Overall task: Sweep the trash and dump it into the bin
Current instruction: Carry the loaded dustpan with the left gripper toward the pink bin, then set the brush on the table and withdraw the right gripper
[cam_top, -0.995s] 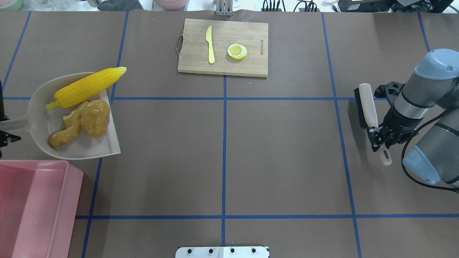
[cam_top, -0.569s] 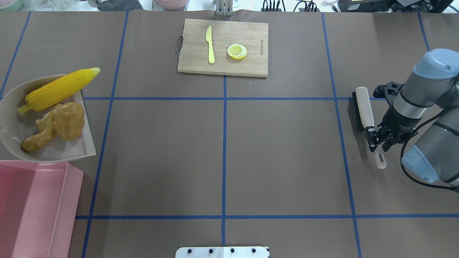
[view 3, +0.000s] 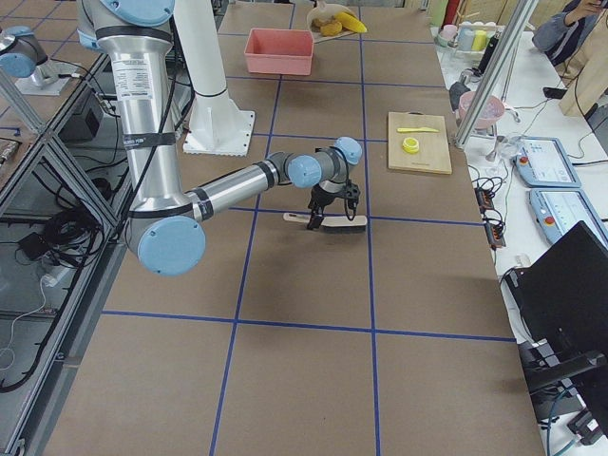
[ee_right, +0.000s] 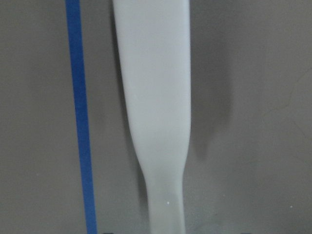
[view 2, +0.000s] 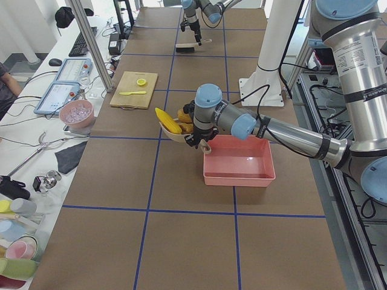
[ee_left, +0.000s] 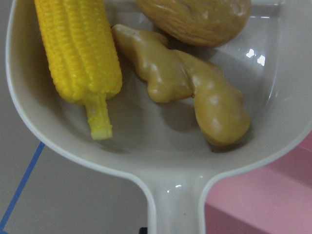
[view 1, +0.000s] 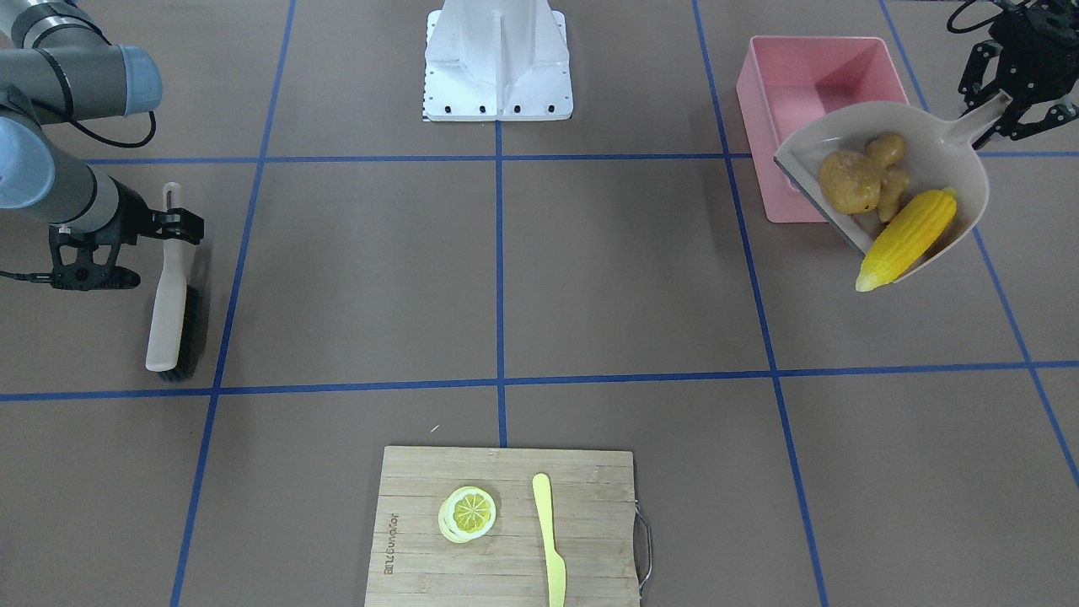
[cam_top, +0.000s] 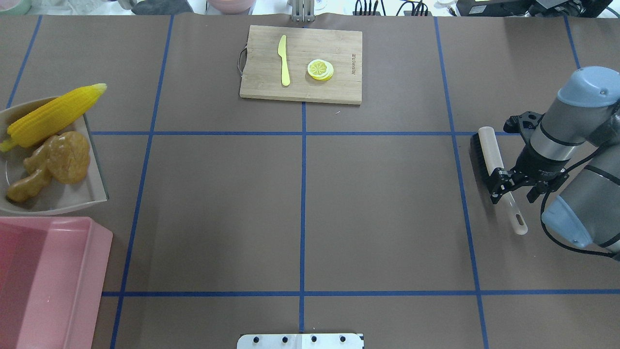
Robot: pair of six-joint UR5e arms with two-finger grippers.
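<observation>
Jaws of the left gripper (view 1: 1001, 99) are clamping the handle of the beige dustpan (view 1: 944, 139), holding the corn cob (view 1: 906, 240), potato (view 1: 849, 181) and ginger root (view 1: 892, 169) in its scoop at the edge of the pink bin (view 1: 809, 84), while those of the right gripper (cam_top: 512, 188) are standing spread astride the brush (cam_top: 490, 152) lying on the table (cam_top: 378, 203).

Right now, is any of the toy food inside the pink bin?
No: the corn cob, potato and ginger root all lie in the dustpan, and the bin's floor shows bare.
</observation>
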